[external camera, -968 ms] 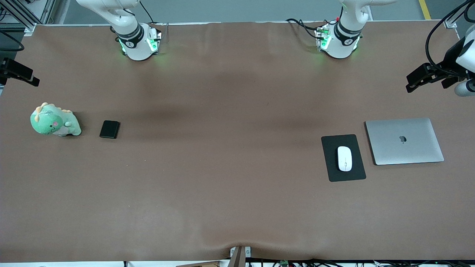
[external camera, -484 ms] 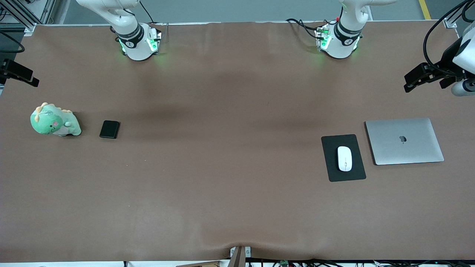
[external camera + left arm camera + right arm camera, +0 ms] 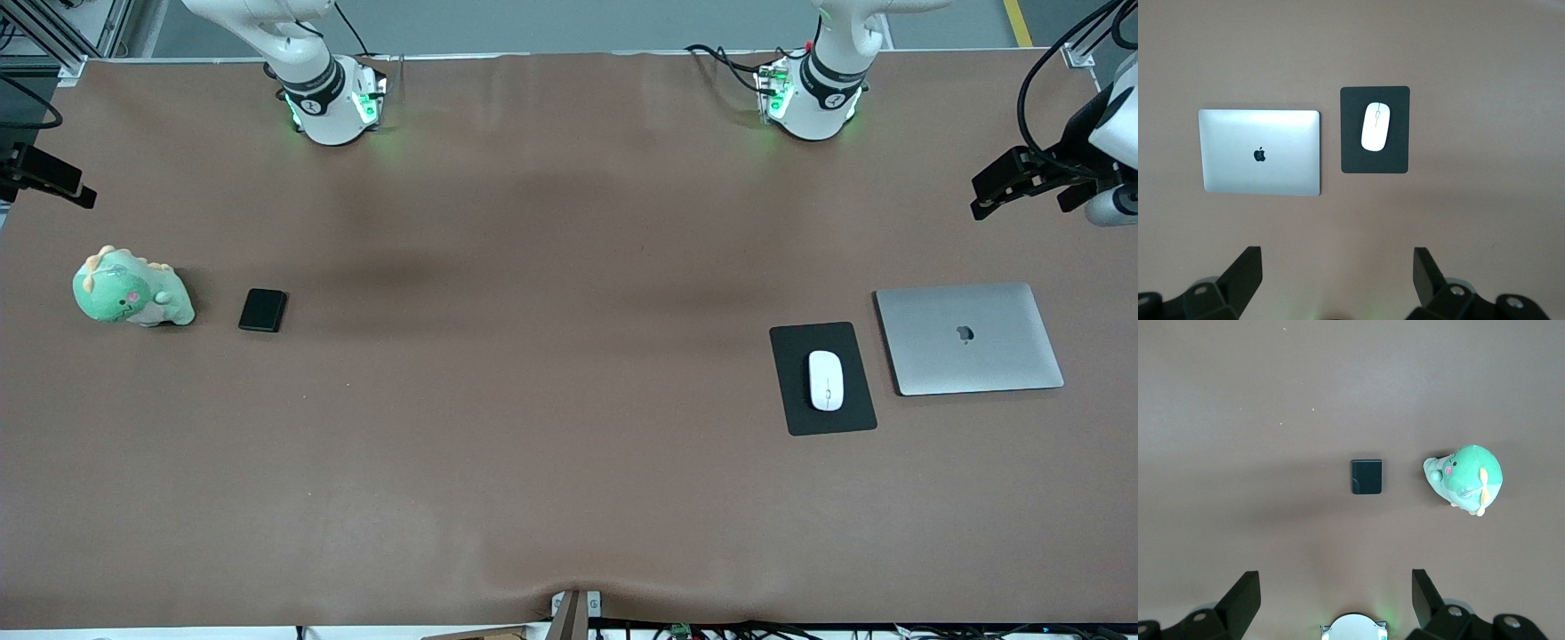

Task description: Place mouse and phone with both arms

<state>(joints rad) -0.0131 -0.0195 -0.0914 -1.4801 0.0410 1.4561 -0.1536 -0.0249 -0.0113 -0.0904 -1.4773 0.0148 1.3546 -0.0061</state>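
Observation:
The white mouse (image 3: 825, 380) lies on a black mat (image 3: 800, 411) toward the left arm's end of the table; it also shows in the left wrist view (image 3: 1375, 126). The small black phone (image 3: 262, 310) lies flat on the table toward the right arm's end; it also shows in the right wrist view (image 3: 1367, 477). My left gripper (image 3: 1013, 182) is high over the table's end by the laptop, open and empty (image 3: 1337, 267). My right gripper (image 3: 49, 176) is high over the opposite end, open and empty (image 3: 1336, 590).
A closed silver laptop (image 3: 967, 338) lies beside the mat (image 3: 1355, 150), toward the left arm's end. A green plush dinosaur (image 3: 132, 289) sits beside the phone, toward the right arm's end. The brown table cover (image 3: 551, 373) spans the middle.
The left gripper has shifted slightly at the table's end. The right gripper has barely moved. Mouse, phone, laptop and plush stay where they were.

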